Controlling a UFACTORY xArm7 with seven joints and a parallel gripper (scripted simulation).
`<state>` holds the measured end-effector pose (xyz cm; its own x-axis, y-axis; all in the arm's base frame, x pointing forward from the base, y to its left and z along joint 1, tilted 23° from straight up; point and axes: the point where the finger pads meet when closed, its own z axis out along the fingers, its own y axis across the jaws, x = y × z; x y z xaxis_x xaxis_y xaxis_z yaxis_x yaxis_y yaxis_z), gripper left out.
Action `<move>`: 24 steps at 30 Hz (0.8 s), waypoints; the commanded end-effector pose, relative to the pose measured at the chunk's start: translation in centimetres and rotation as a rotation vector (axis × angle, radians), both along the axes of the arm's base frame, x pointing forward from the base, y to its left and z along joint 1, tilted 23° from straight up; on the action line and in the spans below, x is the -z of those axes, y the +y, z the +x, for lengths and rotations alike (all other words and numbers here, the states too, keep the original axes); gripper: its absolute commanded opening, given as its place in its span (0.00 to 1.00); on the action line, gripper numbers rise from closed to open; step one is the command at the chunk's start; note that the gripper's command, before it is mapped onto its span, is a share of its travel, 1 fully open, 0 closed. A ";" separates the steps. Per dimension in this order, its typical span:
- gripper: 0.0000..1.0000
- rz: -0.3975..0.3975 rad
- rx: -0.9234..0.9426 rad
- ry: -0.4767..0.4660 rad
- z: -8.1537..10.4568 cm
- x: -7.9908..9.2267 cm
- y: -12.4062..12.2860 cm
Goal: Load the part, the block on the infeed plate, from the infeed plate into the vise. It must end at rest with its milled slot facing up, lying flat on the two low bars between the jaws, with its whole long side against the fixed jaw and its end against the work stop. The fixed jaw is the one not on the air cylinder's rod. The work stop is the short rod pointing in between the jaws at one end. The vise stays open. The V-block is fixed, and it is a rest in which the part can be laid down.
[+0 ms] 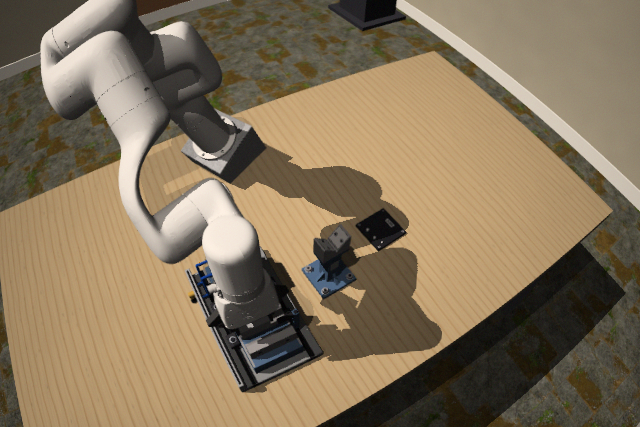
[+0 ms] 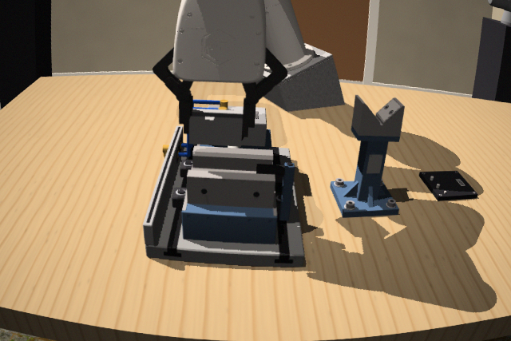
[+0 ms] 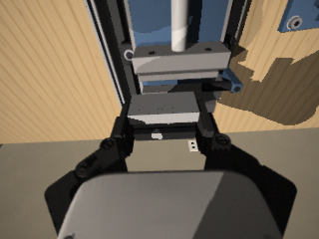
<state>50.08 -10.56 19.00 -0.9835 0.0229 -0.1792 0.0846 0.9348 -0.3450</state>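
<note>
On the wooden table (image 1: pixel 465 153), the white arm (image 1: pixel 103 76) bends from its grey pedestal (image 1: pixel 251 149) and reaches down over the vise (image 2: pixel 160 205), which sits near the table's front edge. The vise's dark base carries a long rail down one side, blue bodywork, and two grey jaws standing apart with a gap between them; in the wrist view a pale cylinder rod (image 3: pixel 179 25) runs to the farther jaw.

Beside the vise stands the V-block (image 2: pixel 376 122) on its blue bolted foot, and just beyond that lies the flat black infeed plate (image 2: pixel 447 185), with no block on it.

The gripper (image 2: pixel 215 131) points straight down above the vise, its black fingers (image 2: pixel 184 106) partly spread and clamped on the ends of the part (image 2: pixel 214 124), a grey block held level with its long side across the fingers. In the exterior view the part hangs over the jaws, not resting on anything. Which way the milled slot faces cannot be made out. A short dark rod, the work stop (image 3: pixel 219 86), juts in at one end from a small blue post.
</note>
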 end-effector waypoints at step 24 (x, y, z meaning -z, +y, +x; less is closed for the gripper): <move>0.00 -0.001 -0.002 -0.004 0.2 0.4 -0.1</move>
<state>50.16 -10.73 18.57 -0.9835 0.0229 -0.1792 0.0847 0.9348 -0.3450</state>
